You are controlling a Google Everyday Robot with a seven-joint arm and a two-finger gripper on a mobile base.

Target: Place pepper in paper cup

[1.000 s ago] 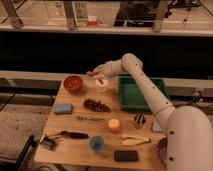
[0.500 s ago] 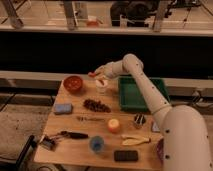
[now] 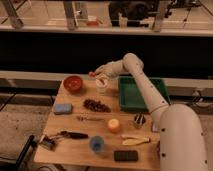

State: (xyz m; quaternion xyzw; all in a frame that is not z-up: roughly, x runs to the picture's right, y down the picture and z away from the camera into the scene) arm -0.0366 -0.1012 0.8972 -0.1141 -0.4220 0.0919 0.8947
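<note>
The white paper cup (image 3: 101,86) stands upright at the back of the wooden table (image 3: 75,150), between a red-brown bowl and a green tray. A small red-orange streak, which looks like the pepper (image 3: 101,80), shows at the cup's mouth. I cannot tell whether it rests in the cup or is still held. My gripper (image 3: 94,74) hovers just above and to the left of the cup's rim, on the arm that reaches in from the right.
The red-brown bowl (image 3: 73,83) is left of the cup and the green tray (image 3: 142,95) is right of it. In front lie dark grapes (image 3: 96,105), a blue sponge (image 3: 62,108), a round orange fruit (image 3: 114,125), a small blue cup (image 3: 96,144) and a brush (image 3: 67,135).
The gripper has stayed by the cup's upper left rim, shifting only slightly. The cup and the other objects have not moved.
</note>
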